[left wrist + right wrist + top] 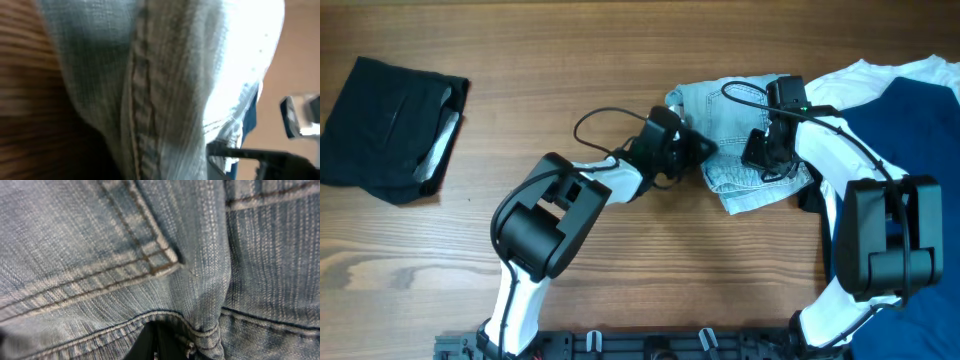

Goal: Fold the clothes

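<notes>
While the denim shorts [740,115] sit right of centre on the worktop [570,60], they are bunched and creased rather than neatly folded: the layers overlap unevenly and a hem corner sticks out on the near side. Both of the 2 arms are at them, the left arm [610,180] reaching their left edge and the right arm [825,150] down on their middle. Each wrist view is filled with denim, the right one showing a pocket corner [167,262]; the left jaws are a little apart and closing, the right jaws shut, perhaps on thin cloth. Well apart at the left end lies 1 black garment [385,125], already folded into a flat rectangle. At the right edge a navy garment [910,130] and a white garment [865,80] lie loose, partly under the right arm. By my judgement, 1 piece is finished, the shorts are mid-fold, and 2 remain.
</notes>
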Tool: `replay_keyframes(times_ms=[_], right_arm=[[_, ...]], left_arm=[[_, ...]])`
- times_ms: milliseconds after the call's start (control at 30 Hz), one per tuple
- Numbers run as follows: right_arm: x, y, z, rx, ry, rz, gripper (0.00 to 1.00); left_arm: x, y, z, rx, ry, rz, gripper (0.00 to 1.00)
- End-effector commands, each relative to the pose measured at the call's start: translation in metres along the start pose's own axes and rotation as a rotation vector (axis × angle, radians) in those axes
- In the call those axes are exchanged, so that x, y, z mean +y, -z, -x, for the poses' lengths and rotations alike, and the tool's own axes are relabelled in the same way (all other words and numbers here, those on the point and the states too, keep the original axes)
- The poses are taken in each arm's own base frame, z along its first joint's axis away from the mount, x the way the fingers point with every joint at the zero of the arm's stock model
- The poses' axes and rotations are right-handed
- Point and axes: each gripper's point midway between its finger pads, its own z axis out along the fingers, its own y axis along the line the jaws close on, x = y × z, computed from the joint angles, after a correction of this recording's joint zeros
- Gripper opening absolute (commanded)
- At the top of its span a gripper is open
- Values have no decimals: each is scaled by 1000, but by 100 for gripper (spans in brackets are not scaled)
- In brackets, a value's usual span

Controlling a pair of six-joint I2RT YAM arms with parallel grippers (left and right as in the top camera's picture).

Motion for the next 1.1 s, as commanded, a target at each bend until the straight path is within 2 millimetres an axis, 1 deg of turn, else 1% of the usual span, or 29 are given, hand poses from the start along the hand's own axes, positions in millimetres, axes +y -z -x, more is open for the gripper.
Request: replay_keyframes(times_ms=[0,33,67,100,133,167,233,267,333,367,400,467,500,533,600,633,667,733,800,867,933,1033,1067], right_arm=[[-13,-43,-39,158,41,-37,4],[-12,-41,-38,157,49,-30,4],[-10,-36,-38,153,65,-20,4],[-8,-28,-37,141,80,-3,4],[-5,-21,-35,131,95,12,4],[-2,-15,-34,120,106,30,4],[6,3,-30,84,130,76,4],[10,13,-27,60,138,97,4],[19,32,-23,14,159,151,4],[25,46,-20,-19,166,188,4],[29,55,-18,-42,171,211,4],[36,79,-13,-104,180,261,4],[38,87,-12,-127,183,276,4],[41,102,-10,-167,185,299,4],[42,116,-9,-201,162,317,4],[43,123,-9,-216,157,329,4],[45,130,-9,-229,154,345,4],[48,138,-11,-239,159,373,4],[52,141,-15,-229,164,400,4],[54,140,-20,-205,168,416,4],[51,139,-25,-184,165,406,4],[48,136,-31,-158,187,391,4],[47,136,-33,-153,192,388,4]], left_arm=[[20,-6,-7,29,-74,54,4],[25,-4,-5,36,-69,68,4],[36,1,-1,47,-55,100,4],[54,13,9,63,3,147,4],[60,20,15,76,10,155,4],[61,27,20,84,2,151,4],[63,47,36,95,-33,143,4],[61,59,46,85,-54,139,4],[52,83,65,52,-100,123,4],[42,102,81,12,-130,105,4],[34,115,92,-20,-147,91,4],[13,154,123,-123,-186,54,4],[5,175,139,-180,-210,39,4],[-2,204,160,-261,-219,31,4],[-1,252,191,-391,-205,41,4],[3,275,205,-450,-194,46,4],[10,305,221,-521,-174,51,4],[27,345,243,-619,-150,69,4],[48,380,260,-702,-133,97,4],[66,407,270,-760,-156,141,4],[83,434,277,-813,-171,185,4],[108,469,281,-869,-176,249,4],[114,476,281,-880,-163,258,4]])
